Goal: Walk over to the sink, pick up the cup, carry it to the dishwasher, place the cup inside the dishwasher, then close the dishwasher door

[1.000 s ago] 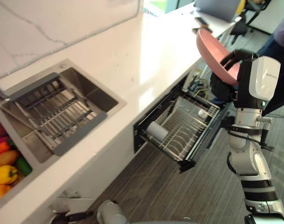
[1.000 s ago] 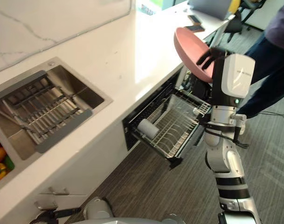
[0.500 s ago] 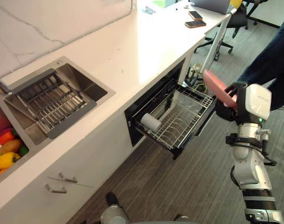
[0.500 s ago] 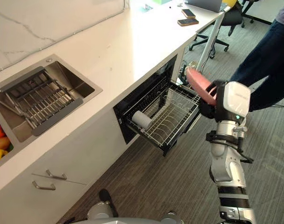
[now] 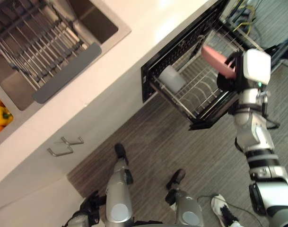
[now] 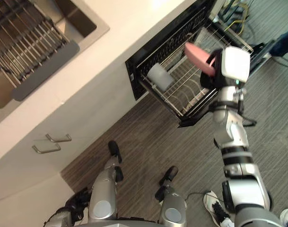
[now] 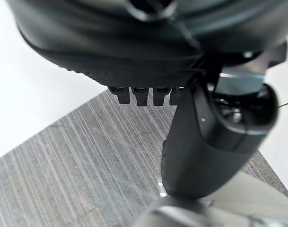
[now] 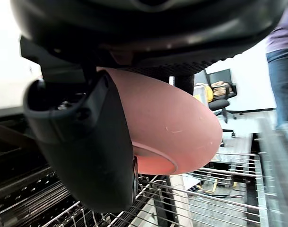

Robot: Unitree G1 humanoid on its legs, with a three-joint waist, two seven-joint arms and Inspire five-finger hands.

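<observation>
pink bowl (image 5: 214,59) is gripped edge-up by r. hand (image 5: 227,80), fingers curled round its rim, just above dishwasher rack (image 5: 200,97); grey cup (image 5: 171,78) (lying on its side) is seen at rack's inner end.

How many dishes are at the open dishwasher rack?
2: a pale cylindrical cup lying on its side in the wire rack, and a pink bowl held in the right hand above it. Others may be hidden.
</observation>
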